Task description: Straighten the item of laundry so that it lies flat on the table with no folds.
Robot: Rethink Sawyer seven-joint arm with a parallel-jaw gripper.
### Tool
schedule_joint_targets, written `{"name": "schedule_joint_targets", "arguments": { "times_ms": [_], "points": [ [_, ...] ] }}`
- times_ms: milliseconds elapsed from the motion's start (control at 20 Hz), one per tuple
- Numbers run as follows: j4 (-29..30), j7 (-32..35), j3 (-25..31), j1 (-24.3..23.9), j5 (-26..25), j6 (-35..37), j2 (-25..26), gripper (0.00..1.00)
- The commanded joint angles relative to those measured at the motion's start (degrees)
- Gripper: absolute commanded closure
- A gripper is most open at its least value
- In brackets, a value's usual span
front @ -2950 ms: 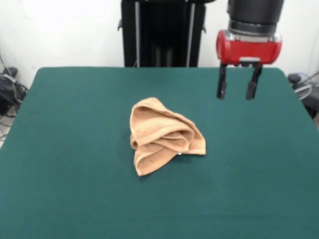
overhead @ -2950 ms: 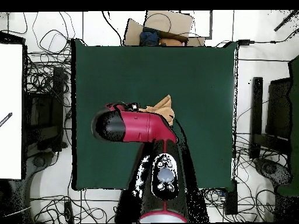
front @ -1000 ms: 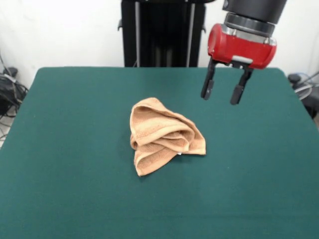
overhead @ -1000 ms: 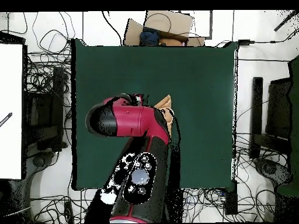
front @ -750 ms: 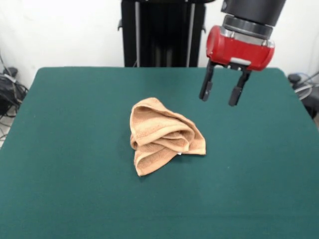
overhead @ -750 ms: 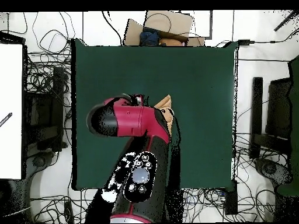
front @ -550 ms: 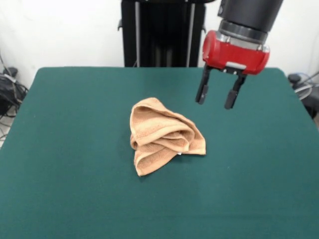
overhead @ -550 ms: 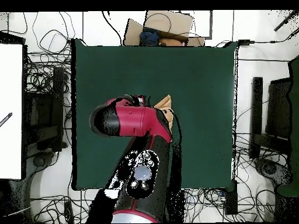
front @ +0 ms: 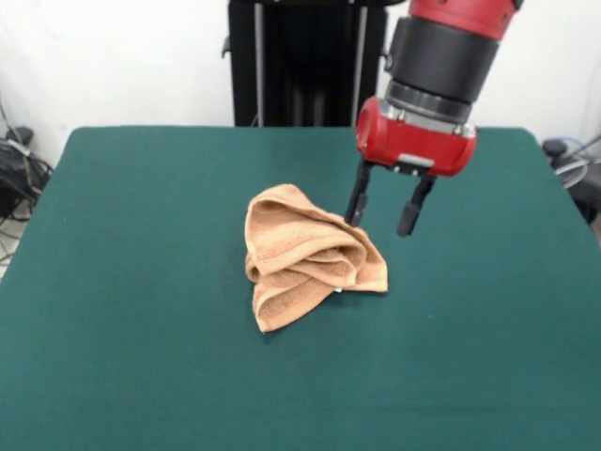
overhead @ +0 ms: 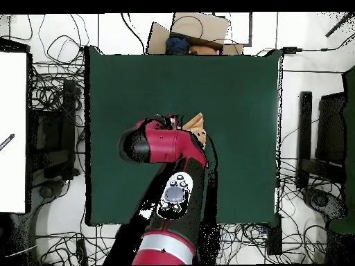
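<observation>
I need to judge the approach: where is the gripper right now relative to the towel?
In the front view the open gripper hangs just right of the crumpled towel, near the table's middle, one finger at the towel's upper right edge.

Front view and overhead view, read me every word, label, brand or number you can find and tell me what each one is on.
No text can be read in either view.
The towel shows a small white speck at its lower edge, perhaps a label, too small to read.
The end effector and the table show no markings.
</observation>
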Motion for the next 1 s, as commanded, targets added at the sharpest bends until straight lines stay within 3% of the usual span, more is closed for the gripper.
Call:
{"name": "schedule_joint_targets", "arguments": {
  "times_ms": [50,550,1000],
  "points": [
    [4.46,11.50,-2.99,1.31,-3.10,-7.11,6.34,0.00],
    [3.91,9.75,-4.89,1.60,-2.10,-7.24,7.00,0.00],
    [2.97,7.10,-2.86,-1.97,-3.91,-8.52,7.24,0.00]
  ]
}}
